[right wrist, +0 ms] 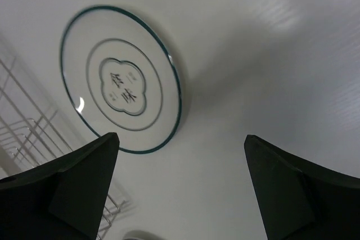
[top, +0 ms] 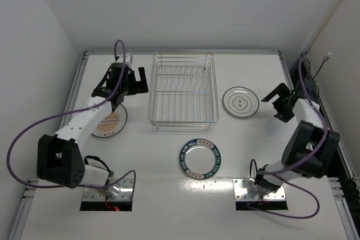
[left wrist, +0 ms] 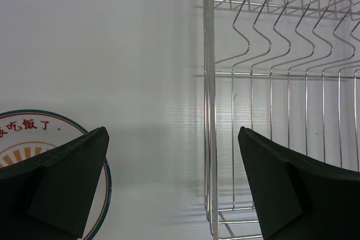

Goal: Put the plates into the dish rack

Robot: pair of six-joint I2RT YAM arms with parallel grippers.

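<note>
The rectangular silver wire dish rack [top: 183, 91] stands empty mid-table. All three plates lie flat on the table [top: 169, 195] outside it: the round orange-striped plate [top: 112, 122] just left of it under the left arm, the round white grey-rimmed plate [top: 241, 101] to its right, the round blue-patterned-rim plate [top: 201, 159] in front. The left gripper [left wrist: 172, 139] hangs spread wide, holding nothing, between striped plate and rack; the right gripper [right wrist: 181, 139], also wide and empty, hovers just beside the white plate, which lies on its rack side
</note>
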